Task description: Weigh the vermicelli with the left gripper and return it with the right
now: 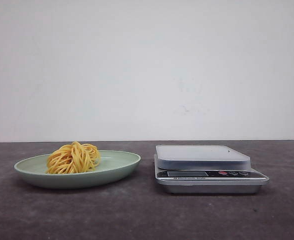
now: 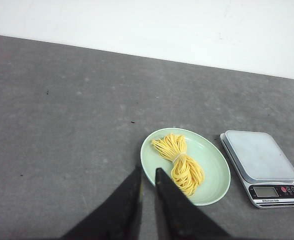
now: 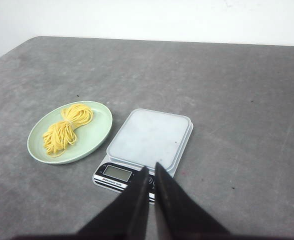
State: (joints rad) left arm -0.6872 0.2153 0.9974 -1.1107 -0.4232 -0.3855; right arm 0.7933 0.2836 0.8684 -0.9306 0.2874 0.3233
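the vermicelli (image 1: 73, 158) is lying as a yellow bundle on the pale green plate (image 1: 122, 165), toward the plate's left half in the front view. the scale (image 1: 207, 167) is sitting just beside the plate, on its right, not touching it, with its platform (image 1: 199, 151) bare and its display (image 1: 187, 174) facing forward. both are resting on the dark grey table (image 1: 137, 215).

my left pincer (image 2: 148, 172) is hanging high above the table, well back from the plate, fingers (image 2: 132, 200) nearly together, gripping nothing. my right pincer (image 3: 151, 168) is hovering high too, well back from the scale, fingers (image 3: 169, 200) likewise narrow and holding nothing. neither arm is showing in the front view.
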